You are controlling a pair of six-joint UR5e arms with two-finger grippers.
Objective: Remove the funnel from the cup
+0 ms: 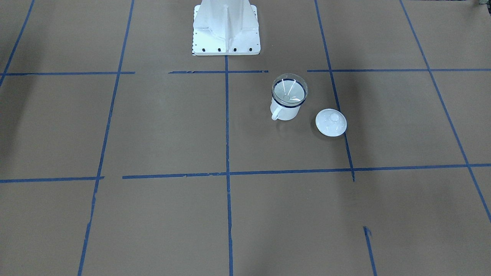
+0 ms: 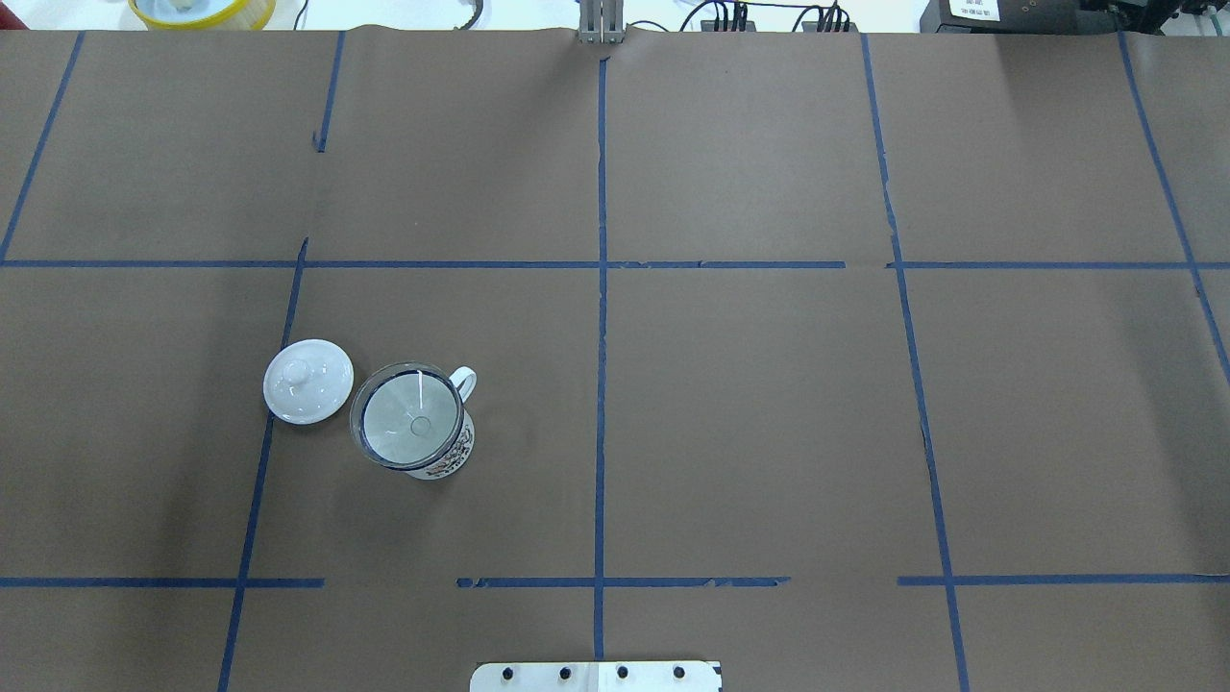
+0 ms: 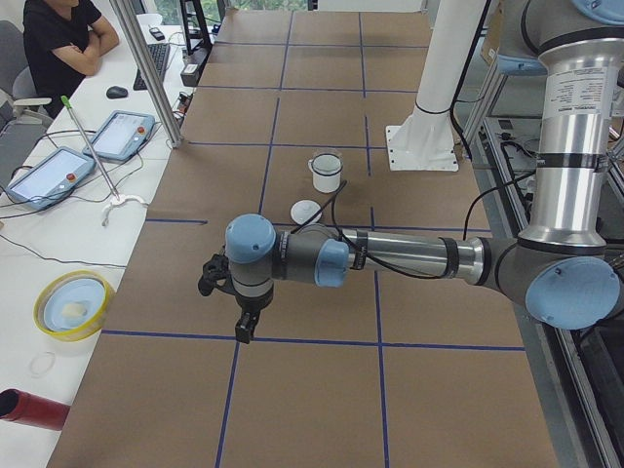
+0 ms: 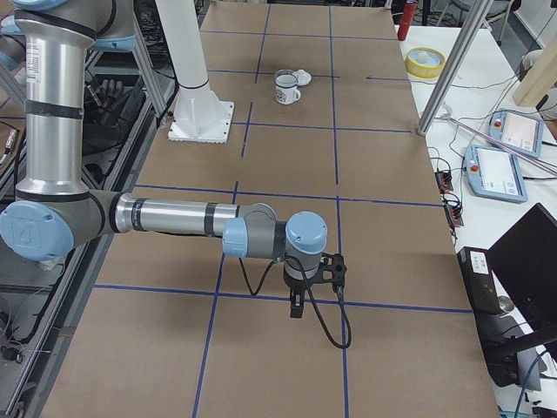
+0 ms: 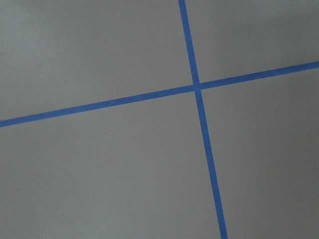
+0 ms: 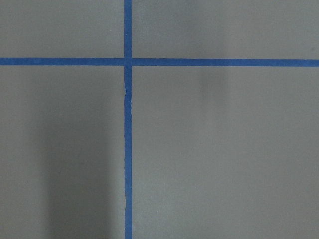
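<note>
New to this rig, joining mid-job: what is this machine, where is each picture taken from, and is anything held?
These are two robot arms at a table, each ending in a two-finger gripper. Two pictures look down on it, one from behind the robot and one facing it. Two look from the table's ends. Two wrist cameras show only brown paper and blue tape. On the table stands a white cup with a clear funnel in it and a white lid beside it. The left gripper and right gripper hang above the paper, far from the cup, touching nothing. I cannot tell whether they are open or shut.
</note>
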